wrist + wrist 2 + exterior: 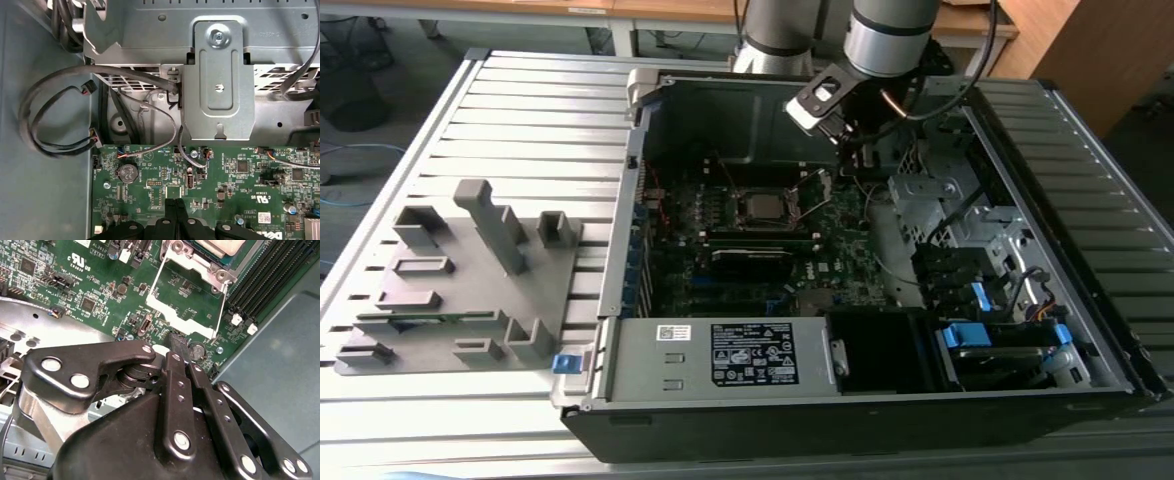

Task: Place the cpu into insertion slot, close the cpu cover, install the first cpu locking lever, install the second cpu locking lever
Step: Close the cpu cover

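Plainly, the black metal gripper has its fingers pressed together on nothing, tips just beside the free edge of the thin silvery windowed cpu cover, which stands open. Dull silver-grey square cpu sits in the silver-rimmed insertion slot. Bare green motherboard lies around, with a grey steel bracket near.

Bare metal, lacquered board, matt black gripper with bright screw heads.
Dull silver-grey metal on the cpu; smooth, bright silvery sheet for the cpu cover; glossy green laminate across the motherboard; plain grey stamped sheet metal for the case bracket; dark rubbery sheathing on the cables; ribbed pale metal over the bench; matt grey plastic for the fixture.
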Available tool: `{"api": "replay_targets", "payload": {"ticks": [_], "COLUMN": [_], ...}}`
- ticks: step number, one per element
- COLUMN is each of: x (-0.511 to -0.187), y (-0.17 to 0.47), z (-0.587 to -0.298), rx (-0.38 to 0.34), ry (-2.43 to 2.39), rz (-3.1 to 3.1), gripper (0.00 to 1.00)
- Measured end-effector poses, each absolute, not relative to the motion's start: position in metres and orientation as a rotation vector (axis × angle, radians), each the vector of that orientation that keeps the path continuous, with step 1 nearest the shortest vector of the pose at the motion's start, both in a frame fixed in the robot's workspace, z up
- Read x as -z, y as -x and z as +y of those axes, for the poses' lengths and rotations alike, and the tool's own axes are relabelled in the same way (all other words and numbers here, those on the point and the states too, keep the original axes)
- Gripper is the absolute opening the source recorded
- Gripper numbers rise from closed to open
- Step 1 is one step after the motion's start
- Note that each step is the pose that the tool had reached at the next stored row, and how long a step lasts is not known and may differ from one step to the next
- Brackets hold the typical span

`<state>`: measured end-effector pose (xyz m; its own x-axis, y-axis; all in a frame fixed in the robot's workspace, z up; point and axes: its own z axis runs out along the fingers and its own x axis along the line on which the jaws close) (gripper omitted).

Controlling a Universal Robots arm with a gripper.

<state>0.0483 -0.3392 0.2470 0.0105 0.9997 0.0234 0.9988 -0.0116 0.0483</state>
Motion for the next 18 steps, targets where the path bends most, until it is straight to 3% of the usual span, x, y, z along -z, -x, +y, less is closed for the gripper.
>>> {"api": "replay_targets", "payload": {"ticks": [10,18], "x": [-0.2395,-0.2391], "y": [-0.0484,-0.0487], "z": [-0.3392,-0.3392], "rx": [-0.076,-0.033], "ry": [-2.221,-2.241], "rz": [2.197,2.216], "gripper": [0.1,0.1]}}
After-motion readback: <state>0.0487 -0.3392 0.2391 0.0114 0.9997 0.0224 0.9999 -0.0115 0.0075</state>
